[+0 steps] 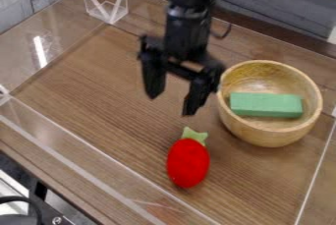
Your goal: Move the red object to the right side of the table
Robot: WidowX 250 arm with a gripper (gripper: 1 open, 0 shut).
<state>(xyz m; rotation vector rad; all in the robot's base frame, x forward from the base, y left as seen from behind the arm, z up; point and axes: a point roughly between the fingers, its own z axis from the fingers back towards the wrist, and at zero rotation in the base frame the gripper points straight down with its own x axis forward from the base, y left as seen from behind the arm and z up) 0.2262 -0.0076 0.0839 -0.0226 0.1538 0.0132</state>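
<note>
Currently the pincer (176,84) hangs over the tabletop (92,82), fingers apart, nothing between them. Red strawberry toy (188,160) lies on the wood near the front edge, green stem pointing away from the camera, just below the pincer and clear of it. Wooden bowl (269,103) sits to the right, holding a green block (266,103).

Beyond the clear acrylic walls (79,47), a pale surface shows at upper left. A dark strip (282,18) runs behind, at upper right.
</note>
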